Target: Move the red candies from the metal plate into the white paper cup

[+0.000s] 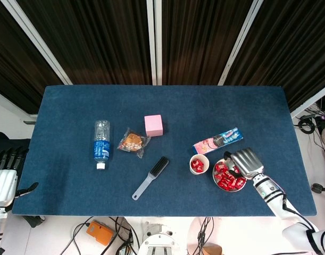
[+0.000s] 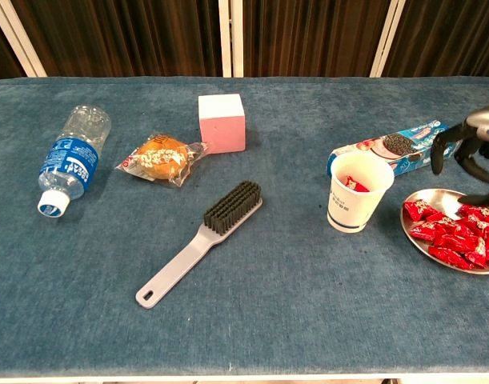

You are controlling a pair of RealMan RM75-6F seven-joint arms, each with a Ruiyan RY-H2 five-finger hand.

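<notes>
Now the right hand (image 1: 246,162) hovers empty, fingers spread, over the metal plate (image 1: 222,185); red candies (image 2: 454,230) directly beneath it.

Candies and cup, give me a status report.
Right hand open over plate, holding nothing. Left hand idle off table. Candies mostly on plate, some in cup. Nothing between them.

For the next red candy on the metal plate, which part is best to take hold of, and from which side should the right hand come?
Probably from above. The red candies lie heaped in the shallow metal plate, so a side approach would hit the rim. Pinch one candy on top of the pile by its wrapper, ideally on the side nearest the white paper cup. The right hand hovers over the plate's far edge, fingers apart, holding nothing.
</notes>
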